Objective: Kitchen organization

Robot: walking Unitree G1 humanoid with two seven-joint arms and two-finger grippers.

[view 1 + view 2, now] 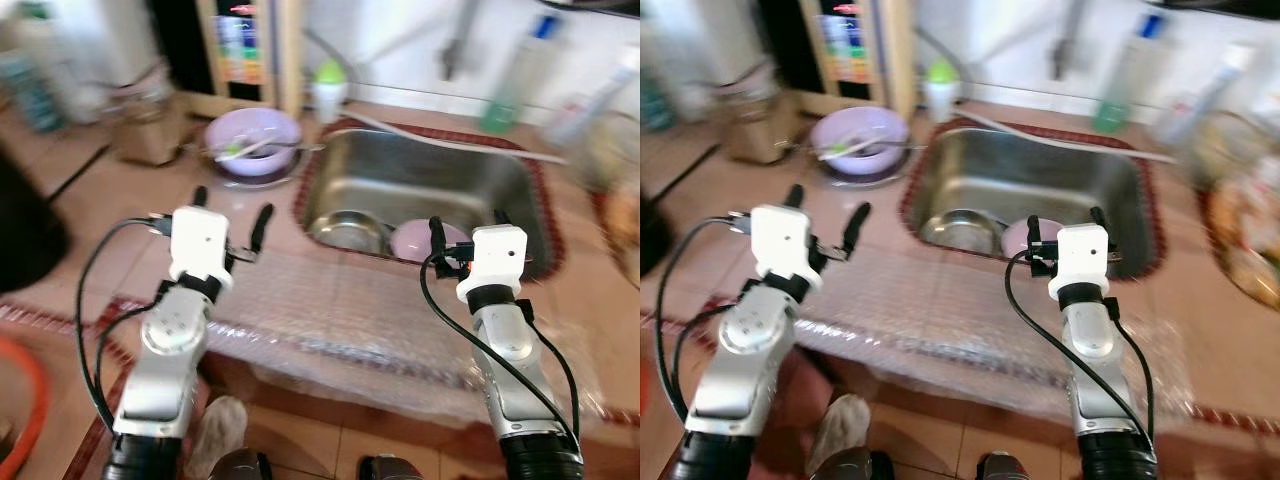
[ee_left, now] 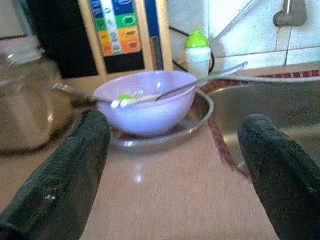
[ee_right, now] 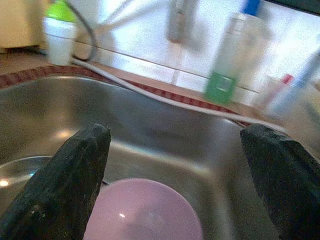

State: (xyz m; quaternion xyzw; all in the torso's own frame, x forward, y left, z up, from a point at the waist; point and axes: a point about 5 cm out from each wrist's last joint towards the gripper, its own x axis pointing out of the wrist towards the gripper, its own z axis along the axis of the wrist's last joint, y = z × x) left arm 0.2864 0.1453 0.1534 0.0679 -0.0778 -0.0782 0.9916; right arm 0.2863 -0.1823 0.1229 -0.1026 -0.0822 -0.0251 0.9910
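Note:
A lilac bowl with utensils in it sits on a metal plate on the counter, left of the steel sink. Inside the sink lie a pink bowl and a steel bowl. My left gripper hovers open over the counter, a little in front of the lilac bowl. Open too, my right gripper hangs at the sink's near edge, above the pink bowl. Neither holds anything.
A white bottle with a green cap, a hose and detergent bottles line the sink's back. A brown jar stands left of the lilac bowl. Bubble wrap covers the counter's front edge. Feet show on the floor below.

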